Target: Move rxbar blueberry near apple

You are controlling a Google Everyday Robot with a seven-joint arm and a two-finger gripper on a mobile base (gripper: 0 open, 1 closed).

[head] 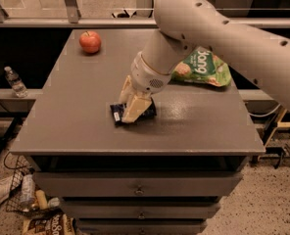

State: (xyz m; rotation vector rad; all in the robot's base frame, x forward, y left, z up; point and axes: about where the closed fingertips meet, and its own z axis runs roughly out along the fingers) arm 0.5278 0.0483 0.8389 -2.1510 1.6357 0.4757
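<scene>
The rxbar blueberry, a small dark navy wrapper with white lettering, is held just above the grey table near its front middle. My gripper reaches down from the right. Its cream fingers straddle the bar's middle and are closed on it, with both ends of the bar sticking out. The bar has just been lifted off the table. The apple, round and red-orange, sits at the table's far left corner, well away from the bar and gripper.
A large crinkly green snack bag lies at the back right, partly behind my arm. The table's front edge is close below the bar. A water bottle stands on a shelf to the left, and litter lies on the floor.
</scene>
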